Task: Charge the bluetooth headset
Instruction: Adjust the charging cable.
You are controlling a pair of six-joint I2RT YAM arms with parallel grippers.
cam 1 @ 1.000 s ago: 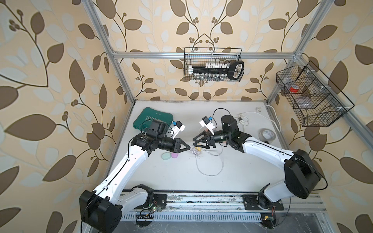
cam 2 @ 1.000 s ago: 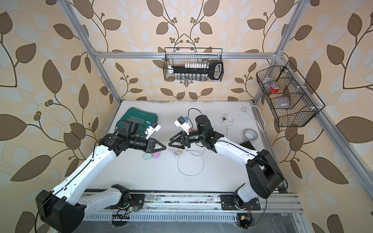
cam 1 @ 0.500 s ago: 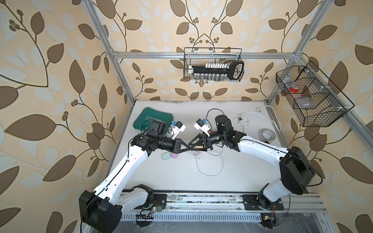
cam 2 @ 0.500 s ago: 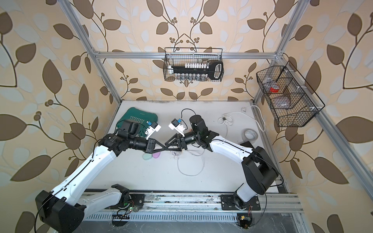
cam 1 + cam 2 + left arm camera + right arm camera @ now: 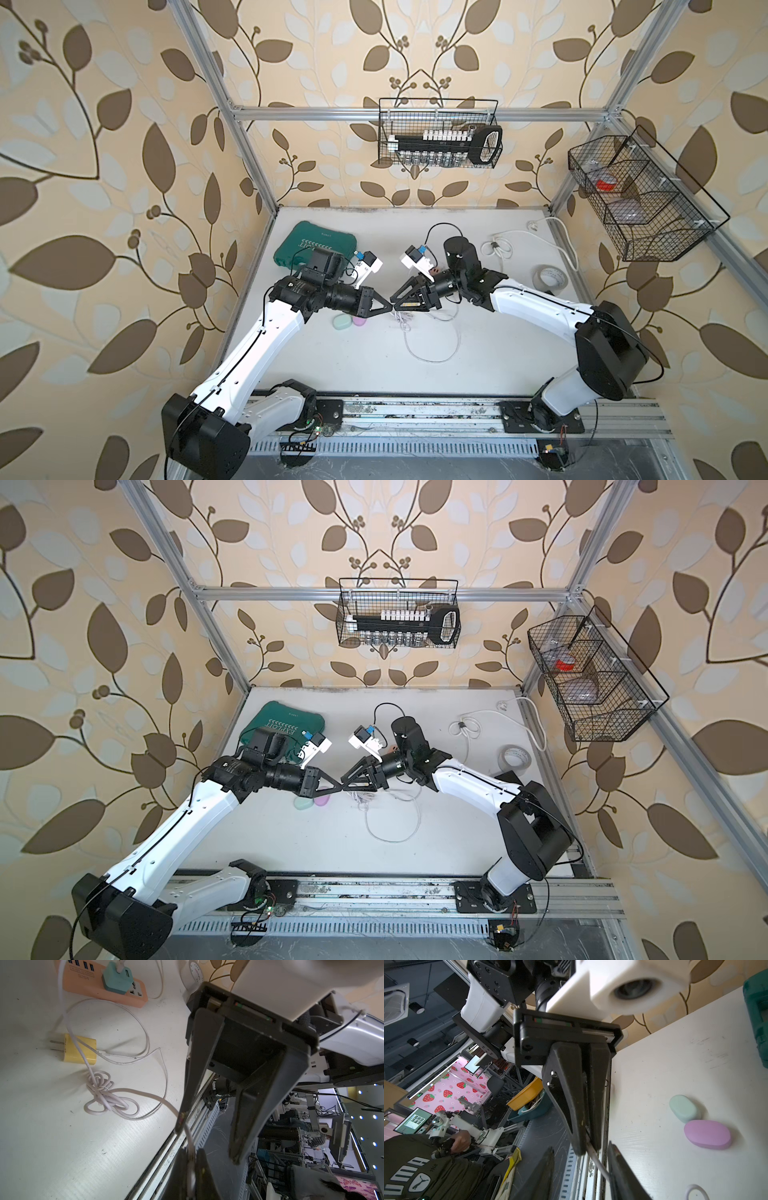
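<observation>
Having closed in tip-to-tip, right gripper (image 5: 393, 303) spread around cable (image 5: 98, 1088) pinched by left gripper (image 5: 589, 1147).

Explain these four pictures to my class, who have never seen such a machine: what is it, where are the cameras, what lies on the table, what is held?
Two white robot arms work over a table. Two pictures look down from above; two come from cameras on the wrists. On the table lie a green case, a mint case, a purple case, a yellow charger, an orange power strip and a tape roll. The left gripper, a two-fingered claw, pinches a white cable; the right gripper, open, straddles it.
</observation>
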